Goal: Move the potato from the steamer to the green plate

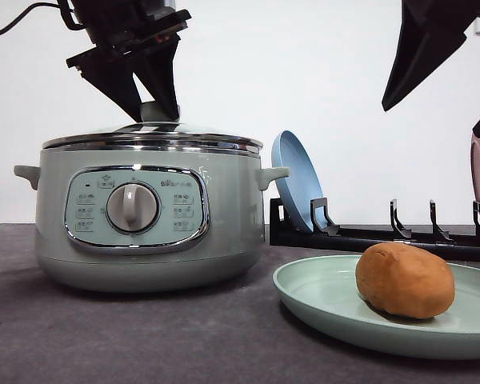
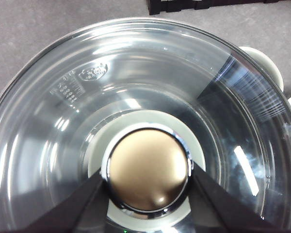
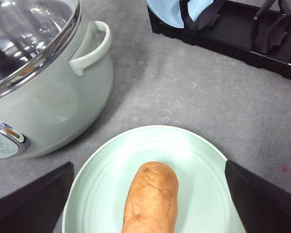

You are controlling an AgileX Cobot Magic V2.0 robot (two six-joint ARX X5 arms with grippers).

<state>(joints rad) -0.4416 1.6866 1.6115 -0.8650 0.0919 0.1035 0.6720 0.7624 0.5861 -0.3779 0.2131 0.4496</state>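
potato [image 1: 405,280] lain on green plate [image 1: 320,298], lower right of front view | steamer [image 1: 144,216] at left, glass lid [image 2: 63,121] seated | grey table [image 1: 144,344], white wall | left gripper [image 1: 154,108] clamped on lid knob [image 2: 148,174] | right gripper [image 3: 148,194] spread wide above potato, nothing held
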